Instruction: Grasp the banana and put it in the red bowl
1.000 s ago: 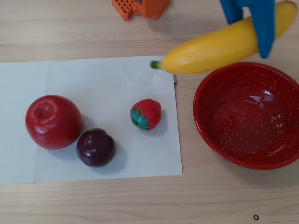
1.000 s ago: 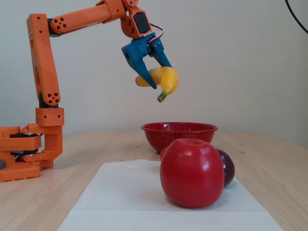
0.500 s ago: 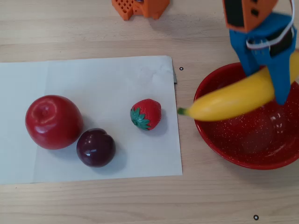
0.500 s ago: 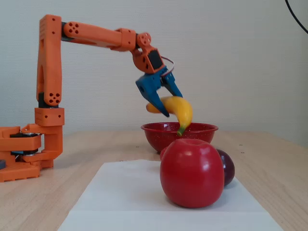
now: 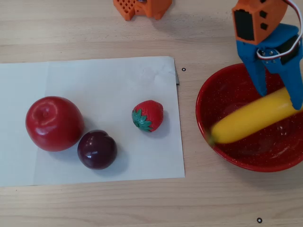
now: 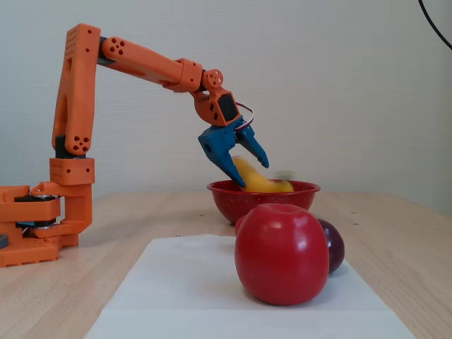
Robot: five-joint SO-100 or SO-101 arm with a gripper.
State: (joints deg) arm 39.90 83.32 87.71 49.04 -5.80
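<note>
One glossy yellow banana [image 5: 253,119] lies blurred inside the speckled red bowl [image 5: 208,90].
Blue plastic claw [image 5: 279,92] hangs spread apart above it, fingers no longer gripping the smooth curved fruit.

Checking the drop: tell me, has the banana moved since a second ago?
Yes. The banana went from beyond the red bowl rim down into it.

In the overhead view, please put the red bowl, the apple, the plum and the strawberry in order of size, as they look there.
Largest to smallest in the overhead view:
1. red bowl, partly cut off by the picture edge
2. apple
3. plum
4. strawberry

Plum and strawberry are fairly close, but the plum looks bigger.
</note>
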